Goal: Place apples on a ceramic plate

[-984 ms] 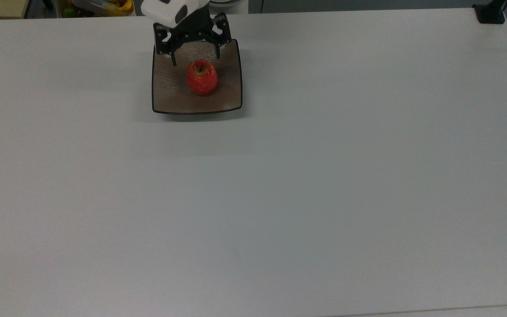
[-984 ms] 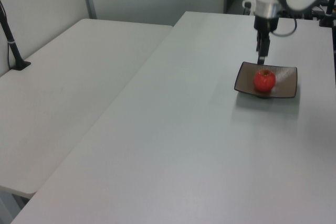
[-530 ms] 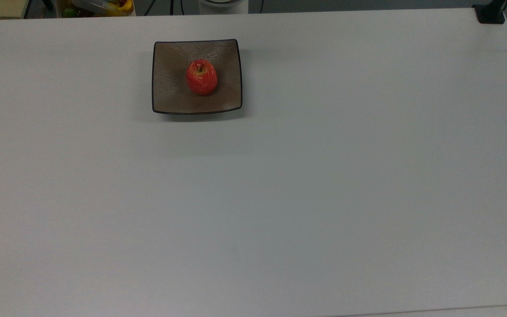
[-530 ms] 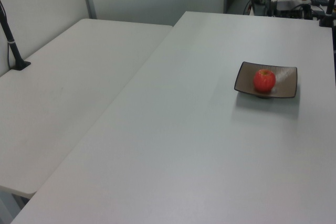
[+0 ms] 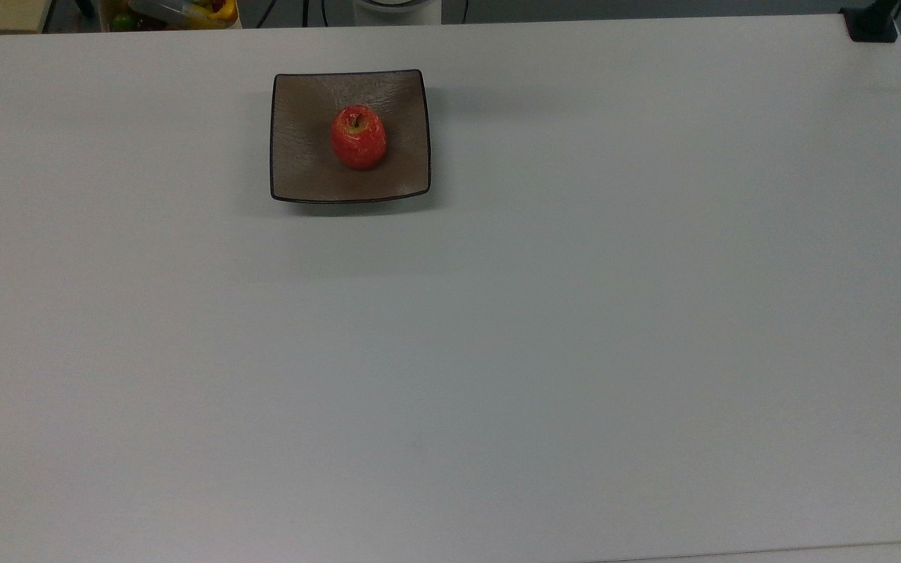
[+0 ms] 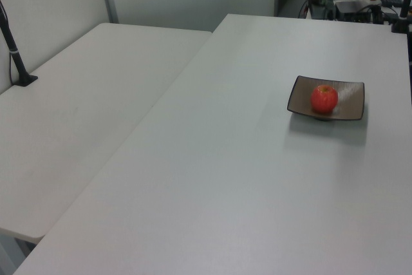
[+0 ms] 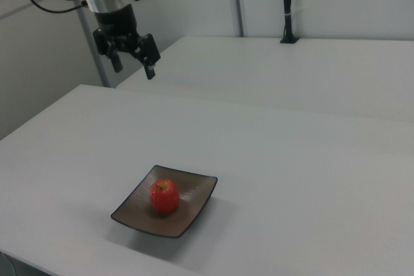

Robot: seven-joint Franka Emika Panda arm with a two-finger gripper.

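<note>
Resting apple (image 7: 165, 196) below raised end effector (image 7: 134, 68)

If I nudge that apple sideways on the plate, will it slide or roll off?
The apple looks round and glossy, so it would probably roll rather than slide. It sits near the middle of the plate, whose upturned corners may check a gentle push. A harder one would likely send it onto the table.

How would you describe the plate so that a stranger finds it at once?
On the wide white table, look near the top view's upper edge, left of centre. There lies a square taupe-brown ceramic plate with a thin black rim; it alone carries a small round red apple.
</note>
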